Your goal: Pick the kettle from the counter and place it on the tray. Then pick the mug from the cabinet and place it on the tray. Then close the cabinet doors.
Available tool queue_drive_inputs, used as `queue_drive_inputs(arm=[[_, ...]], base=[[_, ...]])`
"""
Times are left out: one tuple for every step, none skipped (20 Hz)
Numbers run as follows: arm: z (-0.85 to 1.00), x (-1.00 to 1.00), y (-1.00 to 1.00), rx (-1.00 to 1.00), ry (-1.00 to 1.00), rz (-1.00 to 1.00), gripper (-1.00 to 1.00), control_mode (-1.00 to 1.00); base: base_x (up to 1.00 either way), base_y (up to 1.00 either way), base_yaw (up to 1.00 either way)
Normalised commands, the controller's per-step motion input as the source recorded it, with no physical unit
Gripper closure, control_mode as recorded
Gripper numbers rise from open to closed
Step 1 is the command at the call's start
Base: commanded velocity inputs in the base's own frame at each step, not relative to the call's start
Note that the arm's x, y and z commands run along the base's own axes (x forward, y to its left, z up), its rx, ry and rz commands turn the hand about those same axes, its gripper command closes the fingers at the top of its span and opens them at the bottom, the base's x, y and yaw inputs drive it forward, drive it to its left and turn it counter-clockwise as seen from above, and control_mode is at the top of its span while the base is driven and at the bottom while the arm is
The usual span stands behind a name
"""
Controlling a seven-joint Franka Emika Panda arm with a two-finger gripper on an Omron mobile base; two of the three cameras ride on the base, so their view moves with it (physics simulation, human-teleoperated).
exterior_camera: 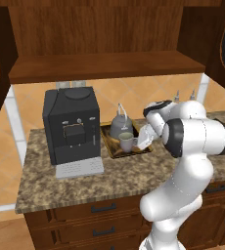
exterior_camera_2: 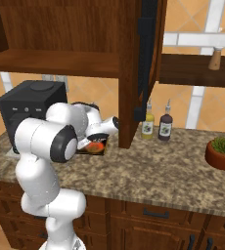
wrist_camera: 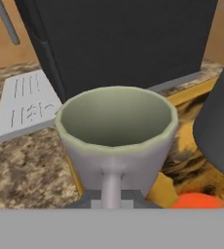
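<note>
gripper (exterior_camera: 140, 140) clamped tight on mug (exterior_camera: 126, 141) handle, mug upright on tray (exterior_camera: 110, 149) just in front of kettle (exterior_camera: 120, 125), beside coffee machine (exterior_camera: 70, 126); cabinet doors (exterior_camera_2: 146, 58) open

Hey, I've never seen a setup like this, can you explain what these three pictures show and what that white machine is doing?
The white machine is a robot arm in a computer-rendered kitchen. Two pictures come from cameras behind it, one on its left and one on its right; the third looks out from its hand. On the speckled counter stand a black coffee machine and a tray with a golden rim. A dark grey kettle sits on the tray, with a small mug beside it. The hand view shows the mug close up, its handle pinched in the shut jaws. Above, the cabinet stands open. Further right are two bottles and a potted plant.
</note>
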Motion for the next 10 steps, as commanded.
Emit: queue_drive_inputs(arm=[[-0.14, 0.21, 0.00, 0.00, 0.00, 0.00, 1.00, -1.00], [-0.14, 0.20, 0.00, 0.00, 0.00, 0.00, 1.00, -1.00], [-0.13, 0.19, 0.00, 0.00, 0.00, 0.00, 1.00, -1.00], [-0.14, 0.16, 0.00, 0.00, 0.00, 0.00, 1.00, -1.00], [-0.15, 0.13, 0.00, 0.00, 0.00, 0.00, 1.00, -1.00], [-0.16, 0.12, 0.00, 0.00, 0.00, 0.00, 1.00, -1.00], [-0.16, 0.13, 0.00, 0.00, 0.00, 0.00, 1.00, -1.00], [-0.16, 0.12, 0.00, 0.00, 0.00, 0.00, 1.00, -1.00], [-0.16, 0.14, 0.00, 0.00, 0.00, 0.00, 1.00, -1.00], [-0.16, 0.15, 0.00, 0.00, 0.00, 0.00, 1.00, -1.00]], base=[[0.00, 0.00, 0.00], [0.00, 0.00, 0.00], [0.00, 0.00, 0.00], [0.00, 0.00, 0.00], [0.00, 0.00, 0.00], [0.00, 0.00, 0.00], [0.00, 0.00, 0.00], [0.00, 0.00, 0.00], [0.00, 0.00, 0.00], [0.00, 0.00, 0.00]])
